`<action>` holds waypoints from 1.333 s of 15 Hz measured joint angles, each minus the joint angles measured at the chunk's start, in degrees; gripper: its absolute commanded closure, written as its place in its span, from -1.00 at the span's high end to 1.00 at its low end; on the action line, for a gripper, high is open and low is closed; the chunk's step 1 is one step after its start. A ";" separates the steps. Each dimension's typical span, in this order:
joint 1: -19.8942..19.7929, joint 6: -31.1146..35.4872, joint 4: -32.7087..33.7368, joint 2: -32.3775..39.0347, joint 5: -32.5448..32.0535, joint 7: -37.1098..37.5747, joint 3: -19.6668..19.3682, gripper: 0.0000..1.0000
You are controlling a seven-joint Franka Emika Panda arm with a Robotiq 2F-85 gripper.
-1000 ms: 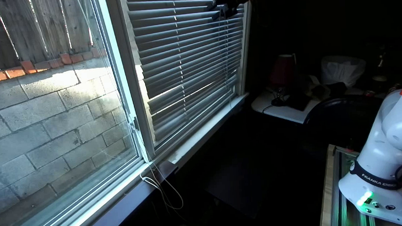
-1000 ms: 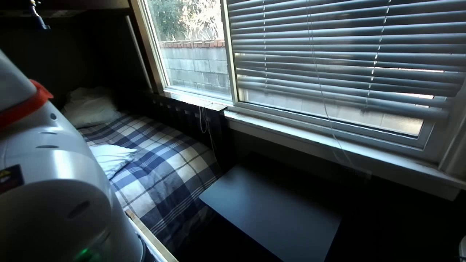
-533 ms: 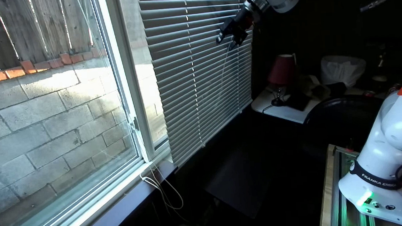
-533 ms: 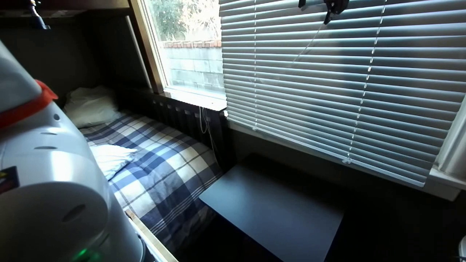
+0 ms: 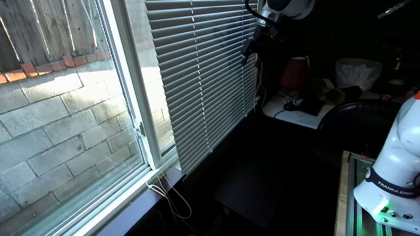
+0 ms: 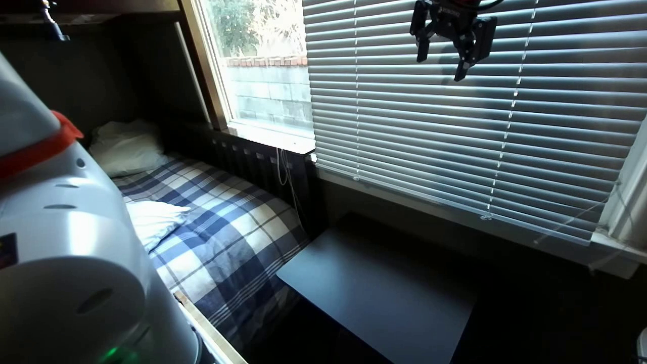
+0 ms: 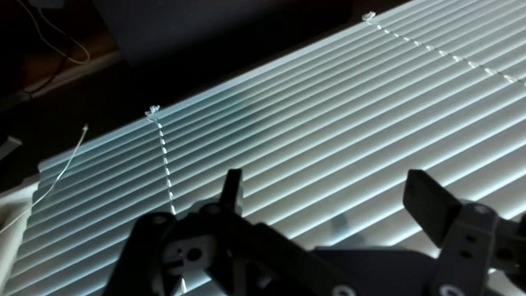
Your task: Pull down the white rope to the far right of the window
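The window shows bare glass in both exterior views. Its white slatted blind hangs down over the pane beside it, also in an exterior view. A thin white rope hangs loose at the blind's edge on the left of the wrist view. It shows as blurred strands at the far right of an exterior view and beyond my gripper in an exterior view. My gripper is open and empty in front of the slats, fingers pointing down, apart from the rope.
Ladder cords run down the blind. A dark table stands below it, with a plaid bed beside. Another looped cord hangs at the sill. A red lamp stands on a small white table.
The blind's lower edge has dropped over the sill. My gripper has come down. The cord that trailed from its fingers half a second ago now hangs free at the blind's far edge.
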 measured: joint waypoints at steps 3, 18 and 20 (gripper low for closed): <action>-0.34 -1.66 -0.42 0.00 -2.27 1.11 -0.19 1.00; -1.17 25.45 3.03 -0.03 -8.27 -14.30 -2.69 1.00; -1.19 26.95 3.81 0.18 -8.53 -15.30 -3.11 1.00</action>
